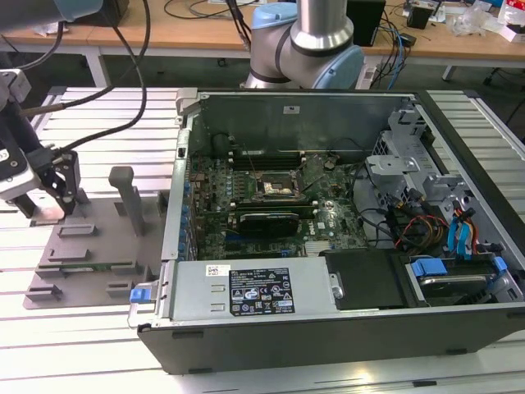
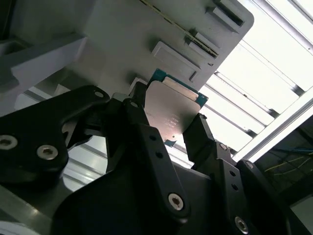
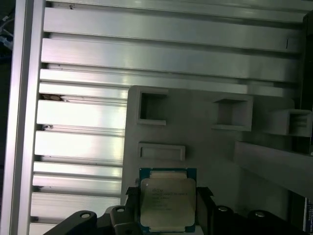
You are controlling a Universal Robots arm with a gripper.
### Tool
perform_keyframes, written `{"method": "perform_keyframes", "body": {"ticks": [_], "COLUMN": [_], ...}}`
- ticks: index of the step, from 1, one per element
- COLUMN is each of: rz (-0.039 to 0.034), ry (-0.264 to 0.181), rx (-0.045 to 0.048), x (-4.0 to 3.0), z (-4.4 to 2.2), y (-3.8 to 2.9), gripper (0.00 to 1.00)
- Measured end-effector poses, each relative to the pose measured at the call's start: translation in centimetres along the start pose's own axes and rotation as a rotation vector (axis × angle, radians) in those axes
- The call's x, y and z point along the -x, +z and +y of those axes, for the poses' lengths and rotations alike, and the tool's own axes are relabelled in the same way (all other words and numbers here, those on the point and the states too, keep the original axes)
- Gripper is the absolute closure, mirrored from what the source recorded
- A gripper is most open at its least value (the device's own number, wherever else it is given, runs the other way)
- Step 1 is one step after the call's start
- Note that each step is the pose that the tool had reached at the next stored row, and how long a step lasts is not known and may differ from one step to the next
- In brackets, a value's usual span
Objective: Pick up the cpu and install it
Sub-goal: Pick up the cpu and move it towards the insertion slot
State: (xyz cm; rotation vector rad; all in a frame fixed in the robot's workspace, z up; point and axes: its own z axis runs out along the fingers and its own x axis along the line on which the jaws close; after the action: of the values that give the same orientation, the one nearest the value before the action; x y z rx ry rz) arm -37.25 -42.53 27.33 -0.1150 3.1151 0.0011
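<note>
A surface (image 1: 98, 135) of ribbed aluminium slats is seen in a workshop, with wooden desks (image 1: 459, 45) standing behind it. An open computer case (image 1: 328, 332) is set at the middle of the surface, its circuit board exposed. A grey fixture plate (image 1: 90, 256) with upright posts is laid just beside the case, toward the surface's edge at the exterior view's left. The silvery-topped cpu (image 2: 173, 110) is found near the plate's outer edge. The black fingers (image 2: 142, 115) are closed against two opposite sides of it, gripping it. It is lifted.
</note>
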Motion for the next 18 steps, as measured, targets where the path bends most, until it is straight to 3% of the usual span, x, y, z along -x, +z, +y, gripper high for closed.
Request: {"method": "perform_keyframes", "body": {"ticks": [18], "rz": [-0.0002], "ry": [0.0], "rx": [0.0001], "x": [0.08], "z": [0.0], "y": [-3.13], "gripper": [0.45]}}
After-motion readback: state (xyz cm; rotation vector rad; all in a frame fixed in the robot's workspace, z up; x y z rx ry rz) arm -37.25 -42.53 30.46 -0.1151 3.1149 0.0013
